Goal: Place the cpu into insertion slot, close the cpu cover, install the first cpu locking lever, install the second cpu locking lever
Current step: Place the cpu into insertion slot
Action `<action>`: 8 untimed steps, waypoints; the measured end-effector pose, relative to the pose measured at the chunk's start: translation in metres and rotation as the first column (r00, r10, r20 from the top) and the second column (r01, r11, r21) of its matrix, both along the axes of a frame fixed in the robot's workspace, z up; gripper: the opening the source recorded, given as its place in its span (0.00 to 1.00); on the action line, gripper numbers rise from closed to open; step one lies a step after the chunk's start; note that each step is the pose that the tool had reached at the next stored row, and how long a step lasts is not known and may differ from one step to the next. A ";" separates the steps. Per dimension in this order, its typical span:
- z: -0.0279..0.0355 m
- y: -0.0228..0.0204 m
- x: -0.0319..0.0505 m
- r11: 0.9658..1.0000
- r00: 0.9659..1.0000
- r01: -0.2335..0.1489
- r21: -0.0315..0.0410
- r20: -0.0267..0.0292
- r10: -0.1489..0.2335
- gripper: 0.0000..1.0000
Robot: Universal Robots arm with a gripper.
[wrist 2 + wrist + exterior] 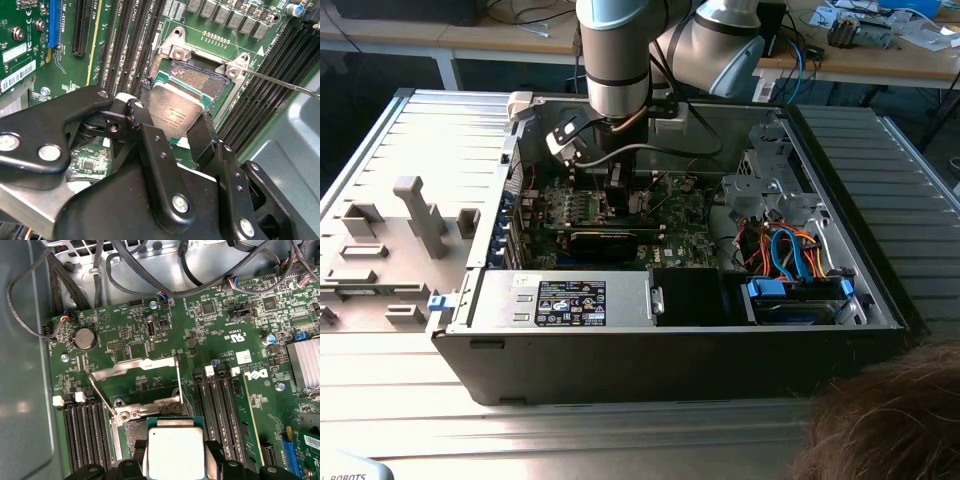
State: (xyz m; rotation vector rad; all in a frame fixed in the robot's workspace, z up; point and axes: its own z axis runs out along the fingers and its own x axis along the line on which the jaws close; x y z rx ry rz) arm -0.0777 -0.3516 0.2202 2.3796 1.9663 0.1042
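Note:
My gripper (172, 125) is shut on the cpu (175, 112), a small silvery-tan square pinched by its edges between two black fingers (137, 115). The chip hangs tilted, just above and partly over the insertion slot (202, 77), whose dark pin field and metal rim show beside it. In the first wrist view the cpu (175, 452) sits between the fingertips of the gripper (175, 462), with the slot (131, 432) half uncovered. The cpu cover (131, 368) stands swung up and open behind the slot. A thin locking lever (280, 83) sticks out free. In the exterior view the gripper (620, 190) reaches down into the case.
Long black memory slots (220, 410) flank the socket on both sides. Loose cables (150, 285) hang over the board's far edge. An open computer case (670, 340) holds a drive cage (765, 190) and coloured cables (790, 250). A person's hair (890, 420) shows at the exterior view's lower right.

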 end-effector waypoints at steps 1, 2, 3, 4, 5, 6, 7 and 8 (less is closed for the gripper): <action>0.0000 0.0000 0.0000 1.000 1.000 0.002 0.000 0.000 -0.002 0.54; 0.0000 0.0000 0.0000 1.000 1.000 0.003 0.000 0.000 -0.003 0.54; -0.0001 0.0000 0.0000 1.000 1.000 0.004 0.000 0.000 -0.004 0.54; -0.0001 0.0000 0.0000 1.000 1.000 0.006 0.000 0.000 -0.006 0.54; -0.0001 0.0000 0.0000 1.000 1.000 0.007 0.000 0.000 -0.007 0.54; -0.0002 0.0000 0.0000 1.000 1.000 0.008 0.000 0.000 -0.008 0.54; -0.0002 0.0000 0.0000 1.000 1.000 0.010 0.000 0.000 -0.010 0.54; -0.0003 0.0000 0.0000 1.000 1.000 0.011 0.000 0.000 -0.011 0.54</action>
